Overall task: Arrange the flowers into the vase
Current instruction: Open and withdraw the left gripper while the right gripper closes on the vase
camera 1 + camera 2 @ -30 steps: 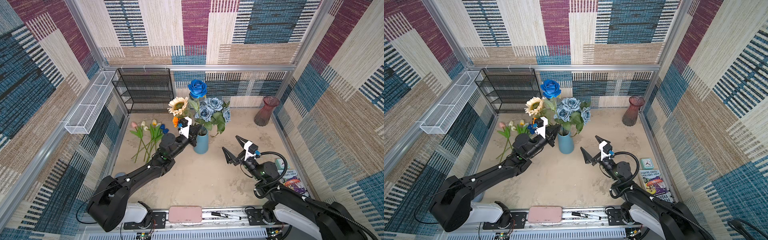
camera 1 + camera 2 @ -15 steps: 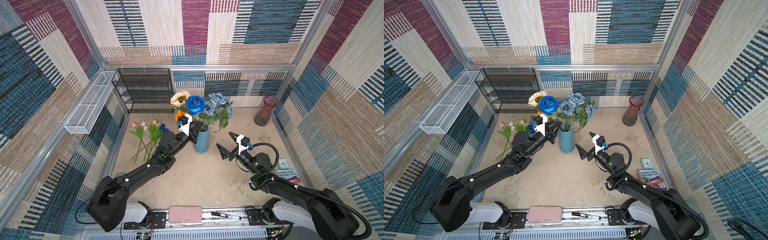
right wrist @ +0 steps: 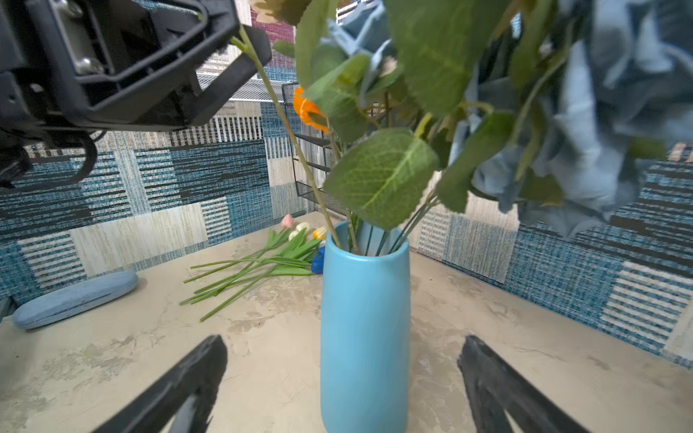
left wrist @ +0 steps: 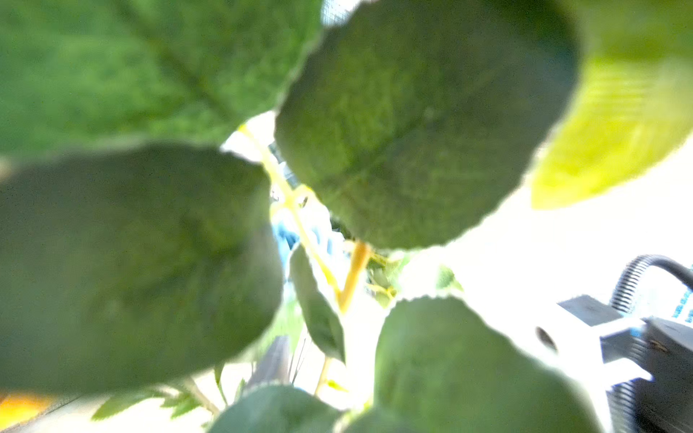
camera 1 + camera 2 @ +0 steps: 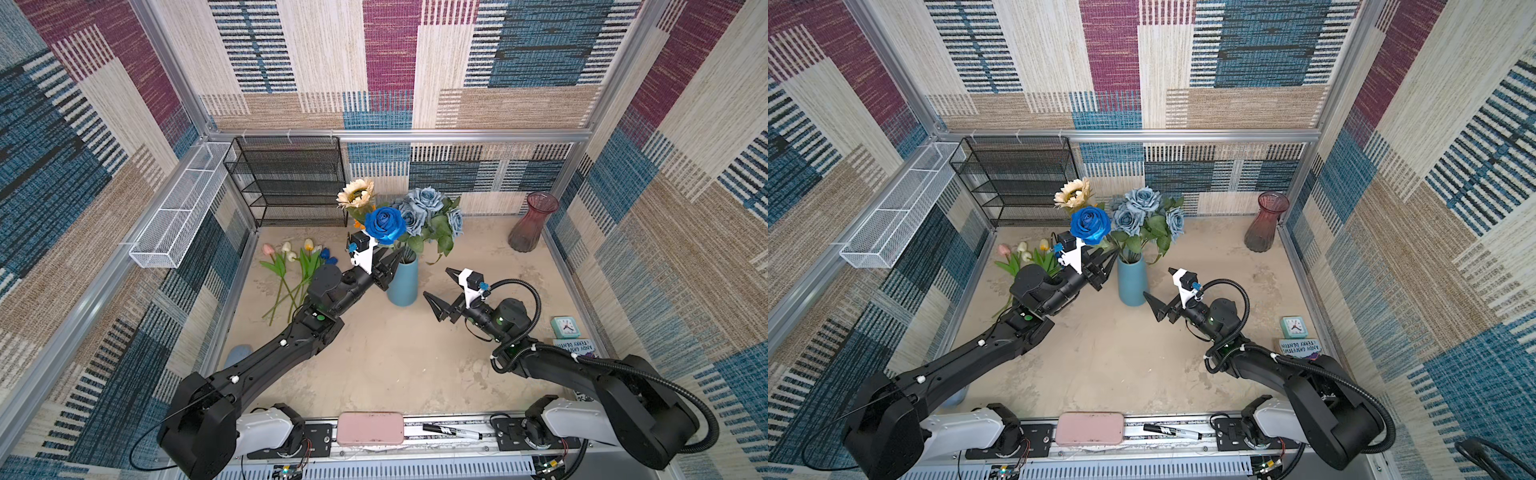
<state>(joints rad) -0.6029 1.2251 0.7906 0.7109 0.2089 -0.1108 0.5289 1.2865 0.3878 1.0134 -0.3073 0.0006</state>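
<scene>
A light blue vase (image 5: 402, 282) (image 5: 1132, 282) (image 3: 363, 318) stands mid-table holding dusty-blue roses (image 5: 428, 203) (image 5: 1142, 203), a cream sunflower (image 5: 356, 194) (image 5: 1073, 193) and a bright blue rose (image 5: 385, 224) (image 5: 1090, 224). My left gripper (image 5: 388, 268) (image 5: 1100, 266) sits at the vase's rim on its left, jaws parted around the bright blue rose's stem. Green leaves (image 4: 412, 131) fill the left wrist view and hide those jaws. My right gripper (image 5: 437, 282) (image 5: 1158, 282) (image 3: 343, 345) is open and empty, just right of the vase. Several tulips (image 5: 297, 257) (image 5: 1025, 253) (image 3: 296, 240) lie flat at the left.
A red glass vase (image 5: 530, 224) stands at the back right, a black wire rack (image 5: 291, 183) at the back, a white wire basket (image 5: 183, 216) on the left wall. A small clock (image 5: 564, 327) and a book (image 5: 575, 345) lie right, a blue case (image 3: 75, 296) front left.
The bright blue rose has tipped toward the front of the table and my left jaws have parted from its stem. My right gripper has moved closer to the vase, still open.
</scene>
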